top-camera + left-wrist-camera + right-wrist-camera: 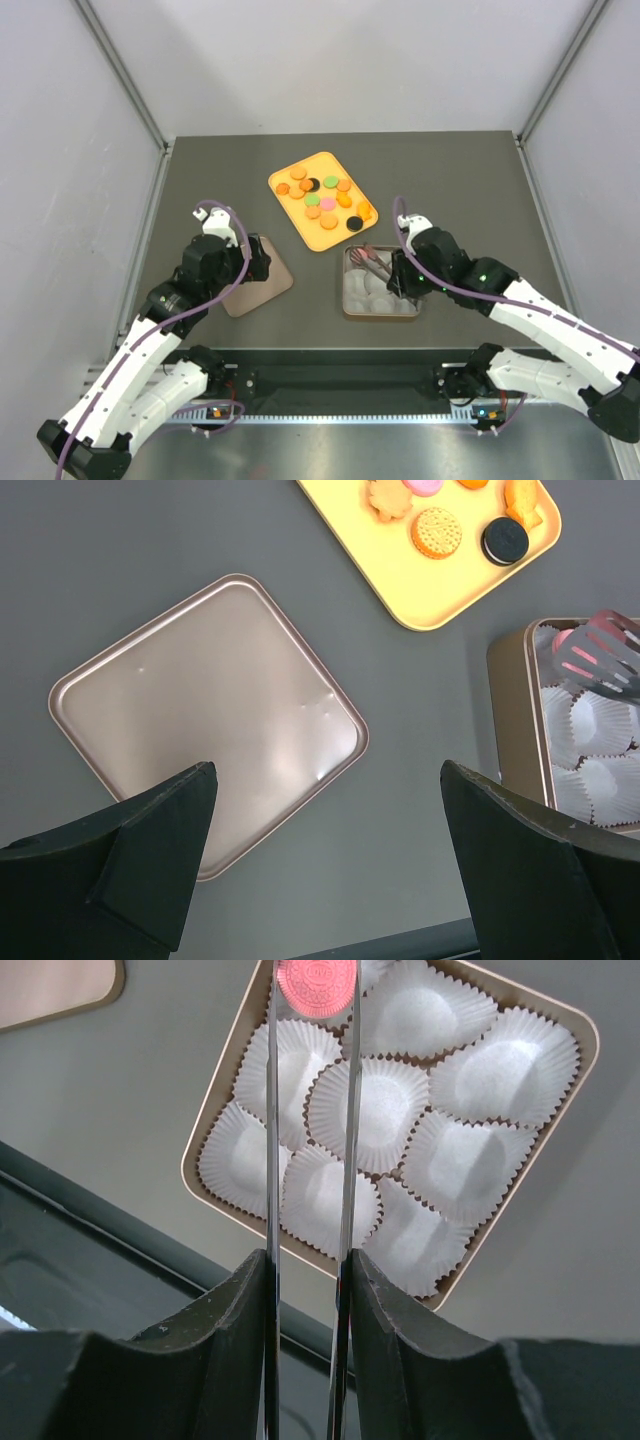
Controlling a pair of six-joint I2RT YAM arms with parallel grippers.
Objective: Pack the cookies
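Two white robot arms reach from the near edge over a dark grey table [450, 180].

On the left, the left gripper [327, 780] hangs with its black fingers spread wide and nothing between them. It is above the near right edge of a flat square metal lid [210, 720], which lies turned like a diamond on the table.

On the right, the right gripper [308, 1260] is clamped on a pair of thin metal tongs [270, 1160]. The tongs reach out over a square tin [512, 710] filled with nine white pleated paper cups [375, 1100]. A pink cookie [318, 985] is pinched between the tong tips, above the cups at the tin's far left corner. Whether it touches a cup cannot be told.

Farther back, near the middle of the table, lies a yellow tray [420, 590] with rounded corners. The other cookies [313, 212] lie scattered flat on it, mostly orange, with some green, pink and black. One black cookie [505, 540] sits near the tray corner closest to the tin.
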